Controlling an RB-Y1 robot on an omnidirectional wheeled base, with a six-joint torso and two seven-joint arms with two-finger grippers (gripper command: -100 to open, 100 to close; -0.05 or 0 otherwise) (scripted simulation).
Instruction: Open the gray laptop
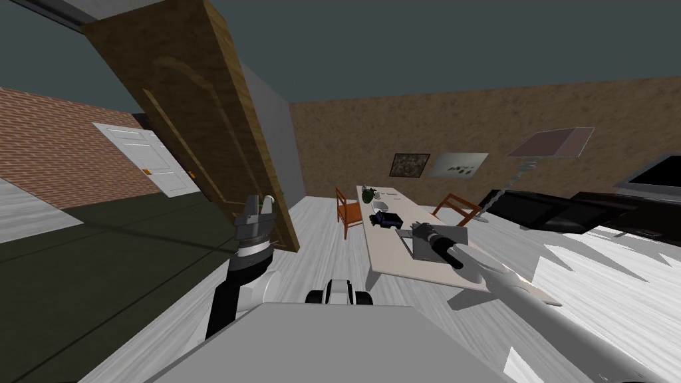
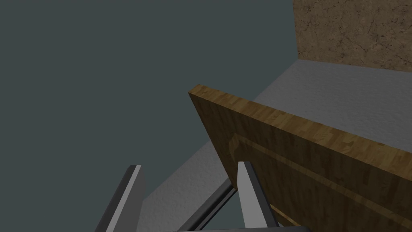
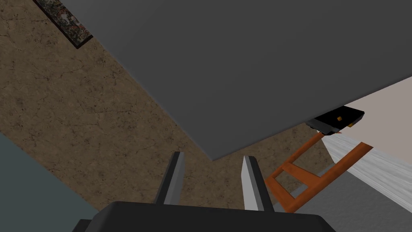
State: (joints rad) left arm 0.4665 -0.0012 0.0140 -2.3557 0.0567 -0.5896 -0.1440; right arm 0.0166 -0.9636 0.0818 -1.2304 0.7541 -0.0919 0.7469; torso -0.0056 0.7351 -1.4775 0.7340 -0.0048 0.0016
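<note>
On worktop (image 1: 399,262), gray laptop (image 1: 420,251); right hand (image 3: 212,156) at its lid corner, released, grasping nothing; left hand (image 1: 259,199) released, well apart. Risk: thin fingers (image 3: 250,181) slip, shoving laptop along worktop

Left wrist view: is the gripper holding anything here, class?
No, the left gripper stands open with nothing gripped, next to the top edge of the wooden door.

Laptop (image 1: 424,253), centre frame: flat grey. Table (image 1: 392,259): pale cream. Chair (image 1: 348,211): orange. Door (image 1: 199,120), upper left: brown wood grain. Left wall (image 1: 46,153): red brick pattern. Back wall (image 1: 532,113): mottled brown.
</note>
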